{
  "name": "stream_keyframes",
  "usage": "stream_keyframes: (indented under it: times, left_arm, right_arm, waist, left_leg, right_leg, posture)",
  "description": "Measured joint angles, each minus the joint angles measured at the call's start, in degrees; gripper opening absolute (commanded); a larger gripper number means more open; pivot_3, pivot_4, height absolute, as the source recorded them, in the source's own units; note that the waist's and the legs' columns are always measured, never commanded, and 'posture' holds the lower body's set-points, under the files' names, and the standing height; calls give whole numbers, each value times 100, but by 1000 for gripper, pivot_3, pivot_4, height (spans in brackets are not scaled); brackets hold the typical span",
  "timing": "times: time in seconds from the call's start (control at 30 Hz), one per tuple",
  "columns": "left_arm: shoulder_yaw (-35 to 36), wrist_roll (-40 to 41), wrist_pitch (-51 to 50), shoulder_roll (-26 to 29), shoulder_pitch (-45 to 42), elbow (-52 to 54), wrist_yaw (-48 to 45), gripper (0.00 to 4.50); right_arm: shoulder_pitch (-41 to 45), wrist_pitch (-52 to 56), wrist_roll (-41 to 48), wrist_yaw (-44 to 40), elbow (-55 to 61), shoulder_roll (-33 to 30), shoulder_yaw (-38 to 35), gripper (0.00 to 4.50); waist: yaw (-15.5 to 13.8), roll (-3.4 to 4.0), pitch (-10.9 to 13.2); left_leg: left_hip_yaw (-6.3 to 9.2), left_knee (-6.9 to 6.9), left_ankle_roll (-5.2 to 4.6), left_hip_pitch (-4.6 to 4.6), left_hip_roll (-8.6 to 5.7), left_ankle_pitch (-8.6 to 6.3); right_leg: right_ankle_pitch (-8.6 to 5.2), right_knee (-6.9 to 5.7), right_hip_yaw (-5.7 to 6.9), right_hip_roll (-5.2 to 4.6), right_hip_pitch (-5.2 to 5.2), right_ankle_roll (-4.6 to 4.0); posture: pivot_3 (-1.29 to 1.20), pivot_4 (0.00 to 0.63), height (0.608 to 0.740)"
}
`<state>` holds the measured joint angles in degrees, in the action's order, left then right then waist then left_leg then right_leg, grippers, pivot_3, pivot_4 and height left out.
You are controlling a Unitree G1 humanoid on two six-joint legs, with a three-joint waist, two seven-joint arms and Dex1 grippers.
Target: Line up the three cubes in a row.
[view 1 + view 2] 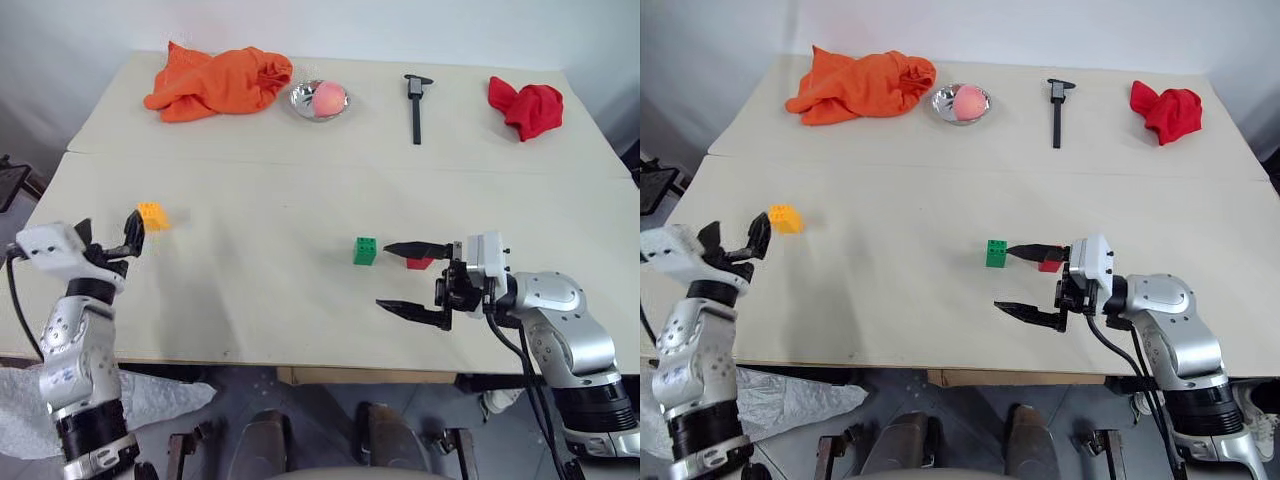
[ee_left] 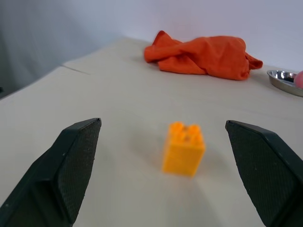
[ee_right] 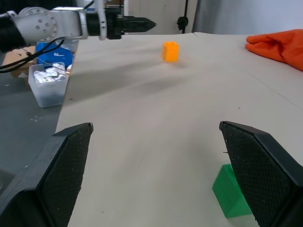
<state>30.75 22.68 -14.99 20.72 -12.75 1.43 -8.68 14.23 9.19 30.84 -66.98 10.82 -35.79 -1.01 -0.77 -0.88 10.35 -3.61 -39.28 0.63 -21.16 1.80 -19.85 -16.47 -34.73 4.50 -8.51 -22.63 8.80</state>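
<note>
the yellow-orange brick (image 1: 152, 215) sits alone far left on the worktop (image 1: 280, 200), just ahead of your left tool (image 1: 132, 237), fingers apart and empty. green brick (image 1: 365, 251) and red brick (image 1: 420, 263) sit together by the right tool (image 1: 412, 280), also spread. close off-centre and you'll likely knock the yellow-orange brick away.

The two head views look forward and down over the table (image 1: 300, 190), sharing nearly the same scene. The left wrist view looks low between the left gripper (image 2: 165, 170) fingers, close on the yellow-orange cube (image 2: 183, 149). The right wrist view faces across the table, sharing that cube.
</note>
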Motion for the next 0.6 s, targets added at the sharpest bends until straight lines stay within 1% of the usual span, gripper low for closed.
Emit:
stream_keyframes:
  times: [0.07,0.27,0.37,0.47,0.6]
  left_arm:
    - [-115,-164,-36,88,-382,-598,121,4465]
    - [-432,-415,-18,422,-988,-1502,87,4465]
    - [-481,-438,-12,467,-1033,-1658,-6,3930]
    - [-514,-438,-14,479,-1030,-1808,-134,3071]
    - [-595,-433,-52,518,-1030,-1821,-293,1798]
  right_arm:
    - [-10,40,-7,40,17,16,56,4500]
    - [-67,86,-10,102,75,44,89,4500]
    - [-134,86,-11,147,84,45,88,4500]
    - [-158,86,-11,184,121,48,88,4500]
    - [-216,85,-11,225,168,53,88,4500]
  waist:
    - [1,0,0]
    - [-4,0,0]
    - [2,-1,0]
    - [0,-1,0]
    - [-5,-1,0]
  left_leg:
    - [0,2,2,-4,1,1]
    - [-1,3,2,-5,0,1]
    - [-2,4,2,-4,0,1]
    - [-2,4,2,-4,1,1]
    - [-2,4,2,-5,0,1]
  right_leg:
    - [0,2,3,3,-5,0]
    - [0,6,3,3,-5,0]
    - [0,5,3,2,-5,0]
    - [0,6,3,3,-5,0]
    - [0,5,3,2,-5,0]
  posture:
    - [0,150,740]
    - [0,150,740]
    - [0,150,740]
    - [0,150,740]
    - [0,150,740]
